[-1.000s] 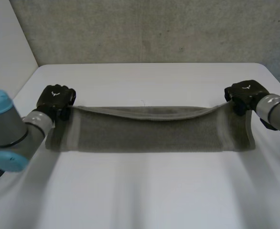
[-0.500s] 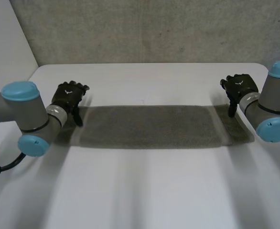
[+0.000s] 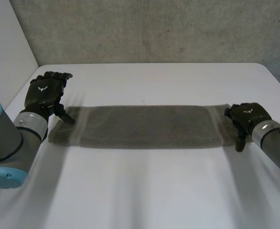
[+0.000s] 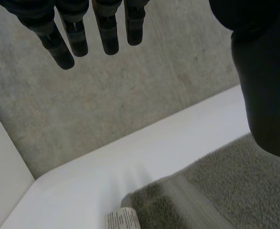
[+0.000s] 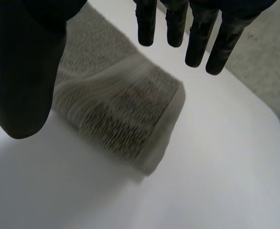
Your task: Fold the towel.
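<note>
Towel [image 3: 145,126] flat on the desk [image 3: 145,191], nothing grasped.
You see it laid out as a long strip; the left hand [image 3: 45,90] is at its left end, the right hand [image 3: 245,117] at its right end, both with straight fingers, holding nothing.
</note>
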Controlling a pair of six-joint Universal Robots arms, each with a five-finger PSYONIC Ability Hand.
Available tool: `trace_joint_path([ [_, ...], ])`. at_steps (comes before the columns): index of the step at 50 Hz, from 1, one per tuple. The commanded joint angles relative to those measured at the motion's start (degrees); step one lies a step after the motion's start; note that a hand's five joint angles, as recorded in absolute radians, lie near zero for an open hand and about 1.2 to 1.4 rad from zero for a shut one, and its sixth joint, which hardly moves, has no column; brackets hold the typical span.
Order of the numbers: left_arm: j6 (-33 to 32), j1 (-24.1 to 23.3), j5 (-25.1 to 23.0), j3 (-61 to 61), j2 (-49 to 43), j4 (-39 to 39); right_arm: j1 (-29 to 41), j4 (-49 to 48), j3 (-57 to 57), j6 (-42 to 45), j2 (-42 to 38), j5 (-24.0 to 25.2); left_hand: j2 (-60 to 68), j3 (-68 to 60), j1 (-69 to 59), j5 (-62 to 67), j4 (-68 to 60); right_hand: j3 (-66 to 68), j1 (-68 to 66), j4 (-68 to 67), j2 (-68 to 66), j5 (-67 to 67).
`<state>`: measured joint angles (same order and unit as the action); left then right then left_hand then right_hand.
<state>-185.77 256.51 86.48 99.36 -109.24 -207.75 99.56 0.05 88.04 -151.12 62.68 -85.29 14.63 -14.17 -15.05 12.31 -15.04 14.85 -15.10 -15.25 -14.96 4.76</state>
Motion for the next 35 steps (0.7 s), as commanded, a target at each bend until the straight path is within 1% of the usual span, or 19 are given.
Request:
trace_joint_path([
  [1,0.3,0.0,0.1,2.4,-0.4,-4.7,-1.9,-6.5,2.0,0.2,-4.8,2.2,-4.6,4.1,5.0,-12.3,5.0,9.2,-8.9,-8.8,-9.1,9.3],
  [2,0.3,0.0,0.1,2.7,-0.4,-4.8,-1.9,-6.5,2.0,0.2,-4.9,2.2,-4.6,4.1,5.0,-12.3,5.0,9.2,-8.9,-8.8,-9.1,9.3],
  [4,0.3,0.1,0.0,2.9,-0.4,-4.8,-2.3,-8.7,1.8,0.1,-7.0,2.5,-4.6,4.1,5.0,-12.3,5.0,17.0,-16.8,-16.7,-16.9,17.1],
  [5,0.3,0.1,0.0,2.9,-0.4,-4.8,-2.3,-8.8,1.8,0.1,-7.0,2.5,-4.6,4.1,5.0,-12.3,5.0,17.1,-16.9,-16.7,-17.0,17.2],
  [6,0.3,0.1,0.1,2.9,-0.4,-4.8,-2.4,-9.8,1.5,0.2,-7.5,2.4,-4.6,4.1,5.0,-12.3,5.0,24.4,-24.2,-24.0,-24.3,24.5],
  [7,0.3,0.1,0.1,2.9,-0.4,-4.8,-2.4,-9.8,1.5,0.2,-7.5,2.4,-4.6,4.1,5.0,-12.3,5.0,24.5,-24.3,-24.1,-24.4,24.6],
  [9,0.3,0.1,0.1,2.9,-0.4,-4.8,-2.7,-11.4,1.1,0.3,-7.8,2.4,-4.6,4.1,5.0,-12.3,5.0,45.6,-45.3,-45.2,-45.5,45.7],
  [10,0.3,0.1,0.1,2.9,-0.4,-4.9,-2.7,-11.4,1.1,0.3,-7.8,2.4,-4.6,4.1,5.0,-12.3,5.0,45.7,-45.4,-45.3,-45.6,45.8],
  [11,0.3,0.1,0.1,2.9,-0.4,-4.9,-3.3,-11.8,0.9,0.4,-7.8,2.4,-4.6,4.1,5.0,-12.3,5.0,57.5,-57.3,-57.1,-57.4,57.6],
  [12,0.3,0.1,0.1,2.9,-0.4,-4.9,-3.8,-12.4,0.8,0.3,-7.8,2.4,-4.6,4.1,5.0,-12.3,5.0,65.1,-64.8,-64.7,-65.0,65.2],
  [20,0.3,0.0,0.1,3.1,-0.4,-4.9,-6.7,-12.1,-0.8,0.6,-7.8,1.5,-4.6,4.1,5.0,-12.3,5.0,65.1,-64.9,-64.8,-65.0,65.2],
  [22,0.4,0.0,0.1,3.0,-0.4,-5.0,-11.5,-11.3,-1.4,1.7,-6.3,1.4,-4.6,4.1,5.0,-12.3,5.0,65.1,-64.9,-64.8,-65.0,65.2],
  [23,0.4,0.0,0.1,3.0,-0.4,-5.0,-11.5,-11.3,-1.4,1.7,-6.3,1.4,-4.6,4.1,5.0,-12.3,5.0,65.1,-64.9,-64.8,-65.0,65.2],
  [25,0.4,0.0,0.1,3.0,-0.4,-4.9,-15.9,-9.2,-2.7,5.1,-3.9,2.2,-4.6,4.1,5.0,-12.3,5.0,65.1,-64.9,-64.8,-65.0,65.2],
  [27,0.4,0.0,0.1,3.0,-0.4,-5.0,-16.8,-8.1,-4.2,7.7,-2.8,2.3,-4.6,4.1,5.0,-12.3,5.0,65.1,-64.9,-64.8,-65.0,65.2],
  [28,0.4,0.0,0.1,3.0,-0.4,-5.0,-17.0,-6.9,-6.1,10.5,-2.0,2.1,-4.6,4.1,5.0,-12.3,5.0,65.1,-64.9,-64.8,-65.0,65.2],
  [32,0.3,0.0,0.1,3.0,-0.4,-5.0,-15.9,-4.8,-10.2,13.3,-1.1,2.3,-4.6,4.1,5.0,-12.3,5.0,65.1,-64.9,-64.8,-65.0,65.2],
  [34,0.4,0.0,0.1,3.0,-0.4,-4.9,-13.7,-3.9,-12.3,13.0,-0.6,2.3,-4.6,4.1,5.0,-12.3,5.0,65.1,-64.9,-64.8,-65.0,65.2],
  [35,0.3,0.0,0.1,3.1,-0.4,-5.0,-10.4,-3.5,-14.1,12.9,-0.1,2.4,-4.6,4.1,5.0,-12.3,5.0,65.1,-64.9,-64.8,-65.0,65.2],
])
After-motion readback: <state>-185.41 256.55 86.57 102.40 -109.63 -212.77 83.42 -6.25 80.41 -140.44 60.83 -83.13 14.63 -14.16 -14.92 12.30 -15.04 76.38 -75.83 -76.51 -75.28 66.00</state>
